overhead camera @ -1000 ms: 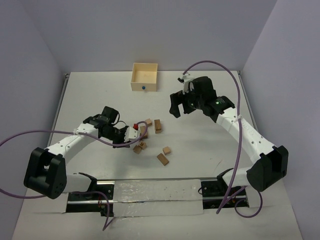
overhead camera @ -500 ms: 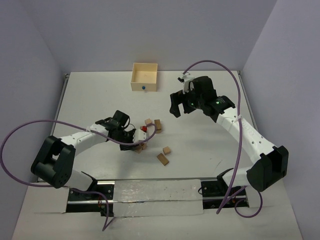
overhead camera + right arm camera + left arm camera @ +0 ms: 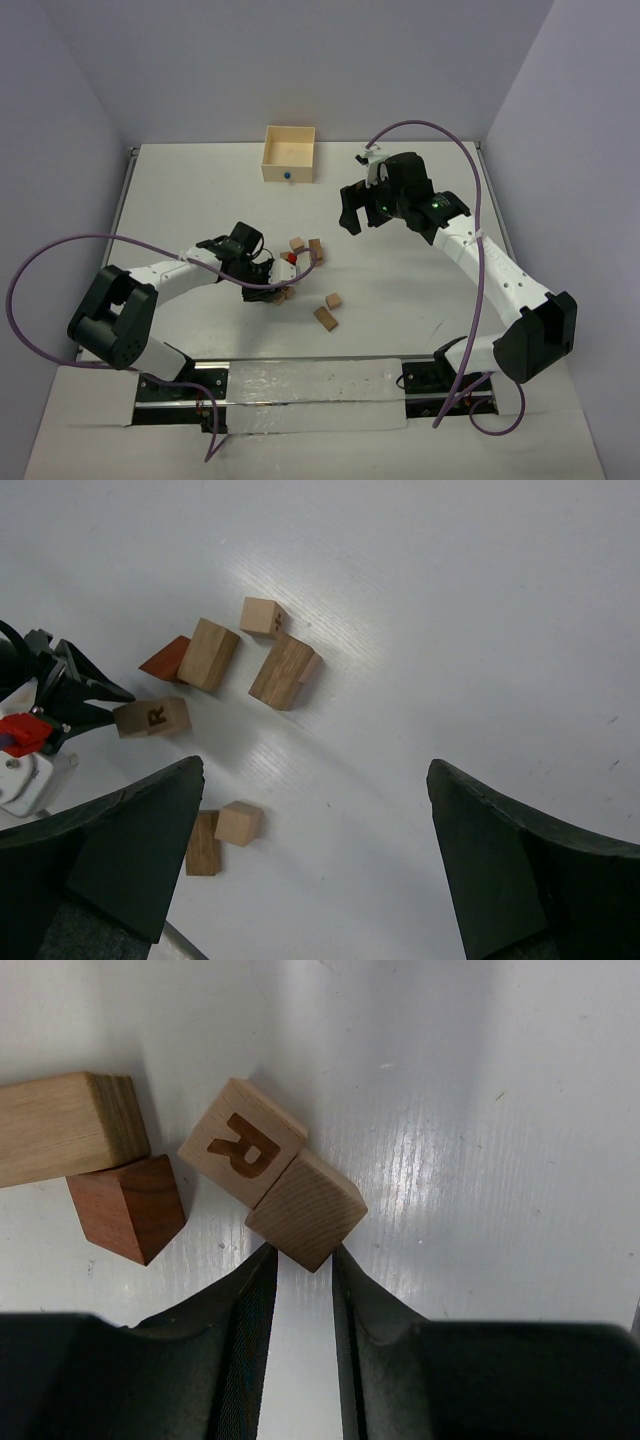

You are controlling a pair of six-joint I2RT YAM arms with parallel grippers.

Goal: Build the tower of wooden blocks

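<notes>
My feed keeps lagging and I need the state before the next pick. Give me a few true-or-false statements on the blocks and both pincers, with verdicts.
1. The left pincer's tips flank a corner of a plain cube. True.
2. That cube touches the block with an R on it. True.
3. The right pincer is shut on a block. False: it is open and holds nothing.
4. A column several blocks tall is standing. False: the wood blocks lie scattered on the table.
5. The pale box sits among the blocks. False: it stands apart, at the table's far edge.
</notes>
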